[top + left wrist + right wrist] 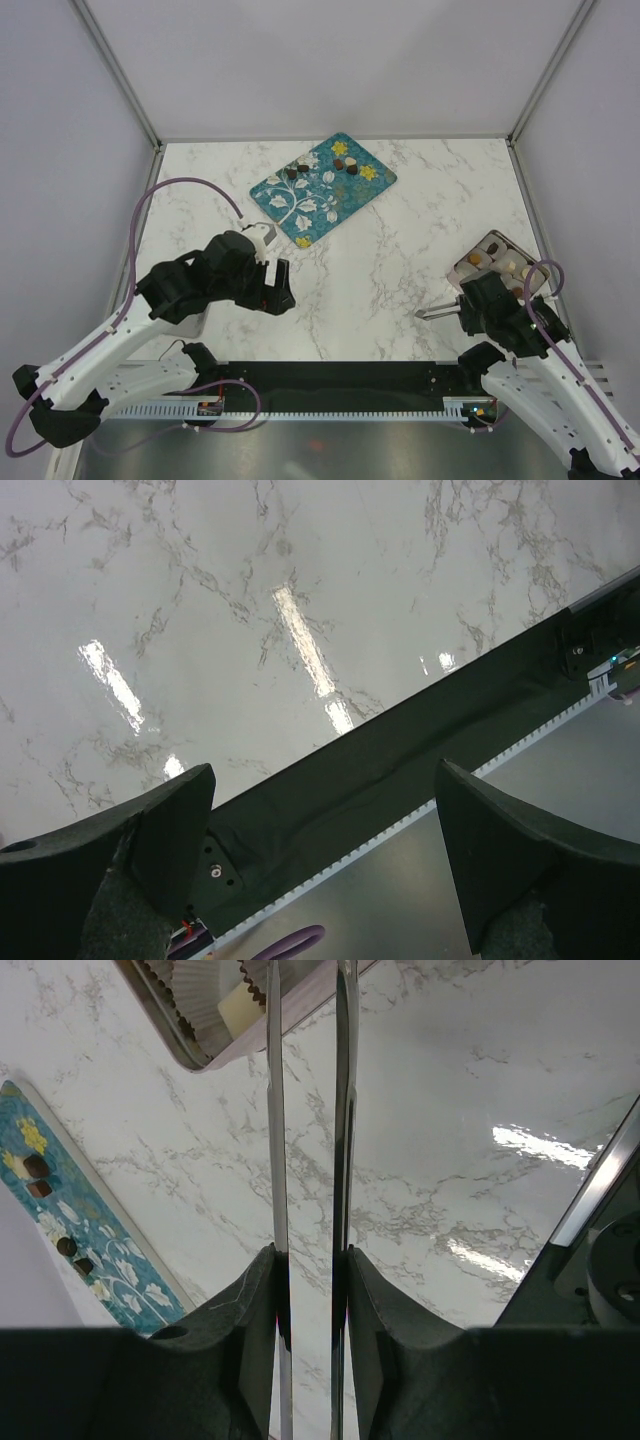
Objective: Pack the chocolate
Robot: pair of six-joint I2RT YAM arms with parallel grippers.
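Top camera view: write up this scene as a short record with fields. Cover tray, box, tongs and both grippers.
tray: teal, flowered, far middle of the table
chocolates on tray: several, dark and light, toward its far edge
box: right side, paper cups, some filled
tongs: clamped in the right gripper, pointing left
left gripper: open, empty, near the front edge

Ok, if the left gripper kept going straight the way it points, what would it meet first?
Most likely the black strip along the near edge, or the marble table just beyond it; depth is unclear. Nothing stands between the open left gripper and that spot.
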